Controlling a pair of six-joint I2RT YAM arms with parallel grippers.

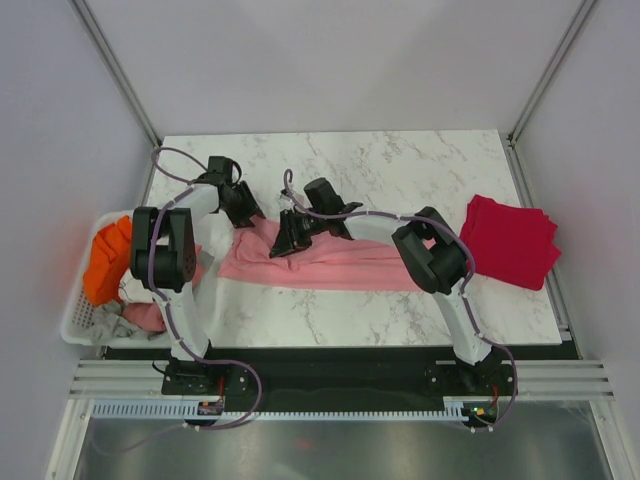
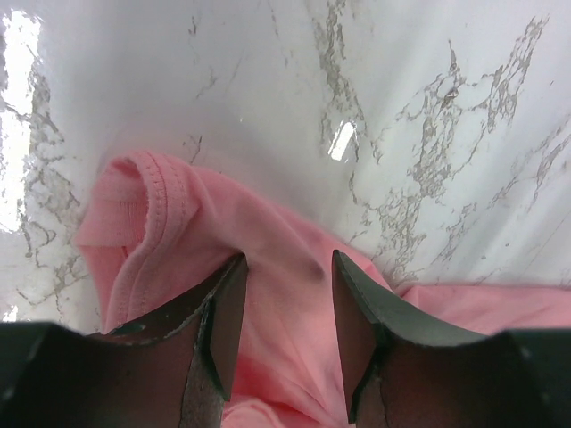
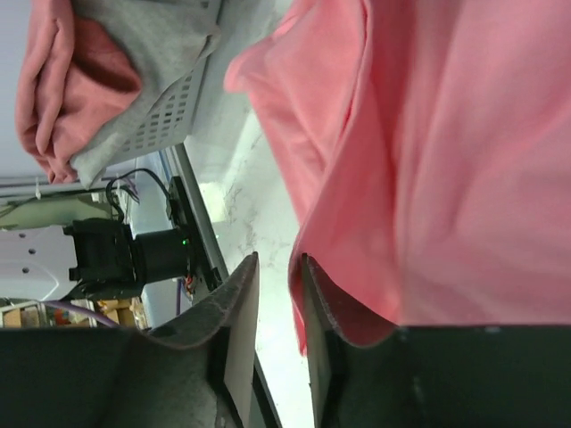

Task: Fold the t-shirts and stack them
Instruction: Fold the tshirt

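The light pink t-shirt [image 1: 340, 265] lies stretched out across the middle of the marble table. The crimson red t-shirt [image 1: 508, 240] lies folded at the right edge. My left gripper [image 1: 248, 212] is at the pink shirt's far left corner. In the left wrist view it [image 2: 287, 259] is open, its jaws astride a ridge of pink cloth [image 2: 223, 223] near a hemmed edge. My right gripper [image 1: 288, 242] is just to its right. In the right wrist view it [image 3: 278, 259] is open by a narrow gap, with pink cloth [image 3: 446, 160] draped over one finger.
A white basket [image 1: 75, 300] hangs off the table's left edge and holds orange cloth [image 1: 108, 260], grey cloth and pink cloth. Its perforated wall [image 3: 165, 125] shows in the right wrist view. Grey walls enclose the table on three sides.
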